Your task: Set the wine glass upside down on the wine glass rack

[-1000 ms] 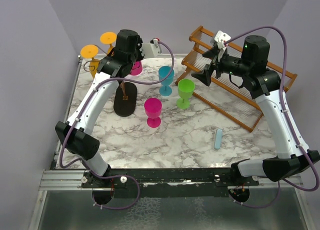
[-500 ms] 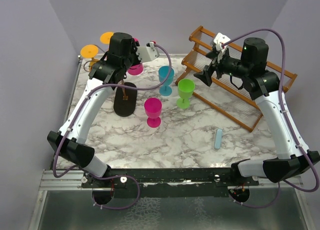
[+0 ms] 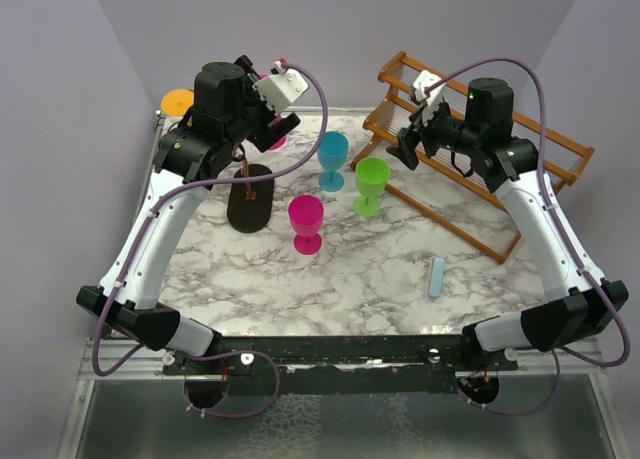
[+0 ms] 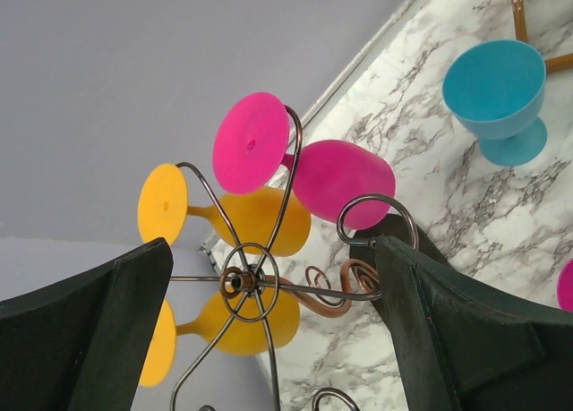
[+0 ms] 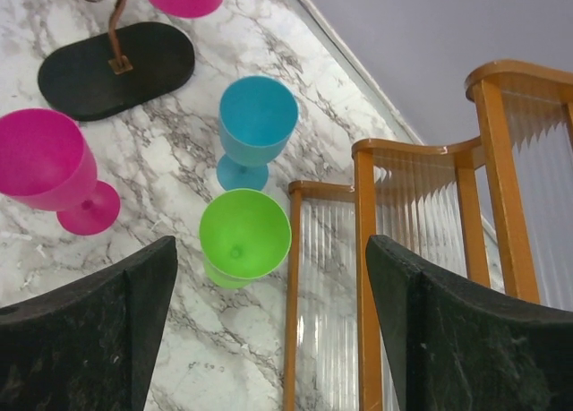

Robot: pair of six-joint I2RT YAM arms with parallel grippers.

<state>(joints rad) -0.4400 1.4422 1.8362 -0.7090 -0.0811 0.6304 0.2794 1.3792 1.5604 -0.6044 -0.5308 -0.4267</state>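
Pink wine glass (image 4: pixel 338 183) hangs upside down on the wire rack (image 4: pixel 240 281): stem caught in a curled arm, foot uppermost, bowl pointing down toward the table (image 3: pixel 350 279). Two yellow glasses (image 4: pixel 255 218) hang the same way from neighbouring arms.

Left gripper (image 4: pixel 273 250) sits above the rack's hub, jaws spread wide, touching nothing, clear of the glass.

Rack's black oval base (image 5: pixel 116 71) rests on the marble. Standing upright nearby: blue glass (image 5: pixel 257 120), green glass (image 5: pixel 243 234), second pink glass (image 5: pixel 40 165).

Right gripper (image 5: pixel 269 250) is over the green glass beside the wooden rack (image 5: pixel 363 250), jaws wide apart, empty.
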